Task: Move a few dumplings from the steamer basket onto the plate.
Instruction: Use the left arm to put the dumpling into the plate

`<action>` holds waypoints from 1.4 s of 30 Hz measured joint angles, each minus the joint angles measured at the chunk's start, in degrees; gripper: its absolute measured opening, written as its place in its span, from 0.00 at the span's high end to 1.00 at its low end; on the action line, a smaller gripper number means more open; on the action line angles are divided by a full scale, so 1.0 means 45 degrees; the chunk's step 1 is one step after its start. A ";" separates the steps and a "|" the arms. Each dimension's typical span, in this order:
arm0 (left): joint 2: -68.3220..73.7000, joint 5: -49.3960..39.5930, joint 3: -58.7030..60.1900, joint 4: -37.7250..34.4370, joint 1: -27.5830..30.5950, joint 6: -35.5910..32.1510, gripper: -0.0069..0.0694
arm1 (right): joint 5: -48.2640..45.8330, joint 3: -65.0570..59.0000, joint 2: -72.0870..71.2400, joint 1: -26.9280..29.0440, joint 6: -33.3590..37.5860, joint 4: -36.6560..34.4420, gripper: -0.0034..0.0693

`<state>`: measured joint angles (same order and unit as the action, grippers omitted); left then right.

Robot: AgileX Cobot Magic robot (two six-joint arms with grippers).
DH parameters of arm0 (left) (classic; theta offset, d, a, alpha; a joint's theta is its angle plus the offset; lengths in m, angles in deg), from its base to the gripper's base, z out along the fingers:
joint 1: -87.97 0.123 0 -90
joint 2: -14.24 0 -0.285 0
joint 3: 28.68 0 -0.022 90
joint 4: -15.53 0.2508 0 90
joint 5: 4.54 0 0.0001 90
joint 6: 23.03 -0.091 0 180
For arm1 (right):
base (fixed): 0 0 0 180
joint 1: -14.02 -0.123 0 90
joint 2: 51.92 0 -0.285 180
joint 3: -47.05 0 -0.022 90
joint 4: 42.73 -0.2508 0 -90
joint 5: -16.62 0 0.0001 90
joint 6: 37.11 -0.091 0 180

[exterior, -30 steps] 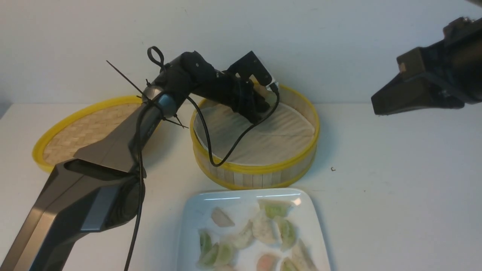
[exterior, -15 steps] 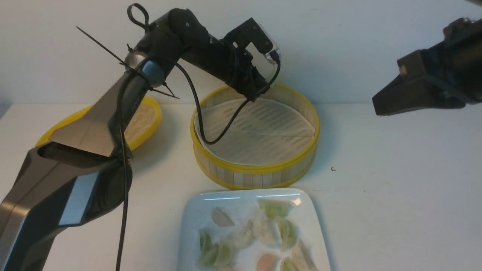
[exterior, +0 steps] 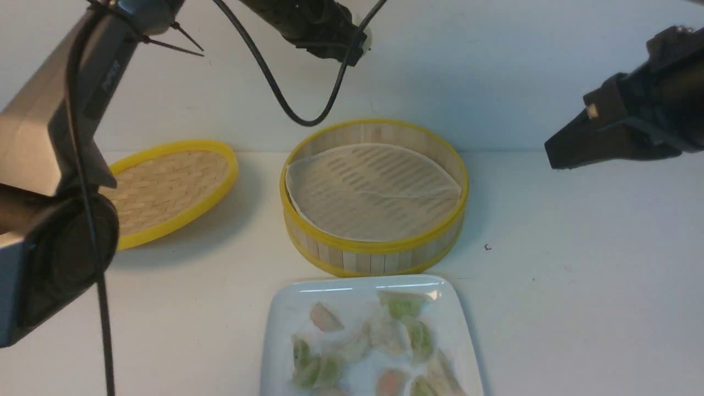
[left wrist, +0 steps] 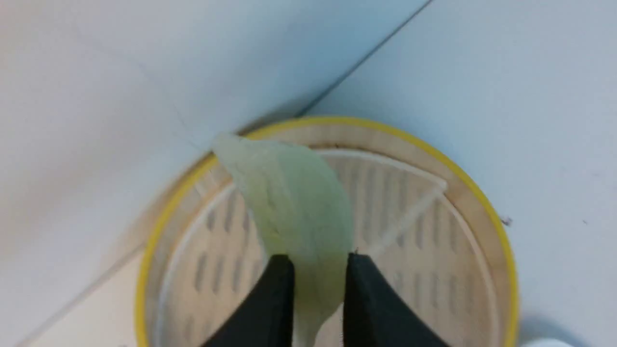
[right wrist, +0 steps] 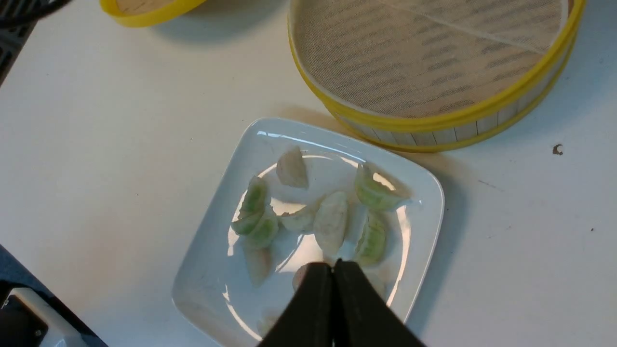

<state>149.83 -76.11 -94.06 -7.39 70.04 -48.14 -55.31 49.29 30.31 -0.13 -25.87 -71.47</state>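
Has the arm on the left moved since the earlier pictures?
Yes. The left gripper was down inside the steamer basket; now it is raised well above the rim, against the wall.

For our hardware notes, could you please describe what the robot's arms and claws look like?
The left arm is dark grey and black with angular panels, pale lettering, a looping black cable and zip ties. The right arm looks blocky, black. Both claws have dark fingertips.

1. Front: looks forward, down across steamer basket (exterior: 374, 245) and plate (exterior: 286, 330).
2. Left wrist: faces down into steamer basket, past close dumpling (left wrist: 299, 202).
3. Right wrist: angled down, nearer plate; shares steamer basket with both, plate with front.
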 joint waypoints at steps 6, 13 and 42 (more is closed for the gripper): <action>-0.3234 0.0000 0.5514 0.0056 -0.0988 0.0245 0.78 | -0.0015 0.0000 -0.0410 0.0000 0.0364 0.0082 0.97; -0.6015 0.0012 1.1536 0.0043 -0.2746 0.0246 0.78 | -0.0041 0.0000 -0.0560 0.0000 0.0474 0.0275 0.97; -0.5037 0.1094 1.2671 0.2503 -0.4696 0.3348 0.60 | 0.0137 -0.0801 -0.4579 0.0000 0.0822 0.1002 0.97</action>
<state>127.16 -71.19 -37.03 3.87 48.91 -33.08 -54.70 45.69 9.70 -0.13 -22.17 -66.96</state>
